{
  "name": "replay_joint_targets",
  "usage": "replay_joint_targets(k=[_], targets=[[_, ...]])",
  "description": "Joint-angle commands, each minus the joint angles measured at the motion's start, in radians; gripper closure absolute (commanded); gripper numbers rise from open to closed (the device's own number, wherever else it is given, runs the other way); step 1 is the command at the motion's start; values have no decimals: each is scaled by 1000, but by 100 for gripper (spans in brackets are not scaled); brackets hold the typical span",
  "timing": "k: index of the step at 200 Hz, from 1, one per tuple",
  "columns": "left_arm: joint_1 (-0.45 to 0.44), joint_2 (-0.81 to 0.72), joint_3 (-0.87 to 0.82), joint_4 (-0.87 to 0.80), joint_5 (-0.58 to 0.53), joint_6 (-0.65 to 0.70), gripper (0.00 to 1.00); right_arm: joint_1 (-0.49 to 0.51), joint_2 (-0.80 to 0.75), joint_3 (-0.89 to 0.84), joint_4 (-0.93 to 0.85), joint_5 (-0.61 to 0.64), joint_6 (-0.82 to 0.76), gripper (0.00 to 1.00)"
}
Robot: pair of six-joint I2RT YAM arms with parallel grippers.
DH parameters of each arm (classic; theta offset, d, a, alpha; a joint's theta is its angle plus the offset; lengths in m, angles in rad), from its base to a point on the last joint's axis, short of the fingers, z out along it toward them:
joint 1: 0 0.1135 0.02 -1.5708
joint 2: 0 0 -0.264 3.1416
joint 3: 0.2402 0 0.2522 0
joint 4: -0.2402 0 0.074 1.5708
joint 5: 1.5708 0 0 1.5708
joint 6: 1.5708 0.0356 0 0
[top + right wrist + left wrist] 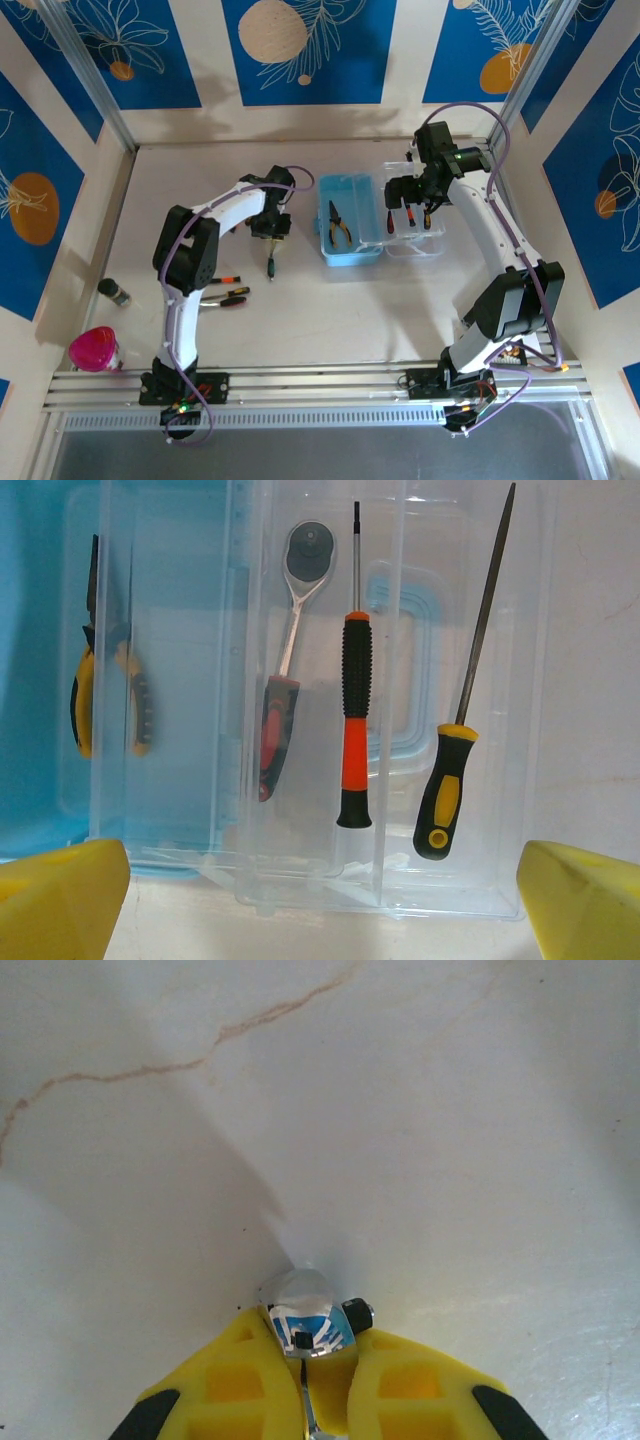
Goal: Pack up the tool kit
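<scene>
The small tool's shiny head mirrors the blue and white walls. The small tool has a shiny round silver head and a black knob. The left gripper (pixel 312 1340), at the bottom middle of the left wrist view, pinches it between yellow fingers over the smooth white table (pixel 450 1110), which has a thin brown crack. The right gripper (pixel 320 905) holds its yellow fingers far apart, at the bottom corners of the right wrist view. The tool kit case (pixel 350 258) lies open in the upper middle of the top view. It is a light-blue see-through tray with the clear lid (pixel 322 630) just right of it. Yellow-handled pliers (pixel 110 695) lie in the blue tray. In the lid lie a wrench (pixel 290 650) with a round metal head and red and black grip, a screwdriver (pixel 354 720) with an orange and black handle, and a long thin tool (pixel 462 720) with a yellow and black handle.
</scene>
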Motion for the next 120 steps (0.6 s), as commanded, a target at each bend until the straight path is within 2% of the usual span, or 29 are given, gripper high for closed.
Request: replay_joint_targets(k=[1,30,76,100,120], targets=[[4,-58,-12,-16,68,29,100,11,-46,19,-8,-46,15,1],[15,-137,17,-13,167,28,100,11,-76,14,10,-121,27,1],[17,-222,113,23,377,2,100,40,-131,-33,117,-346,88,1],[15,-248,114,146,549,-61,100,87,-132,-64,182,-398,103,1],[12,-262,83,304,674,-165,100,129,-113,-77,222,-436,125,1]])
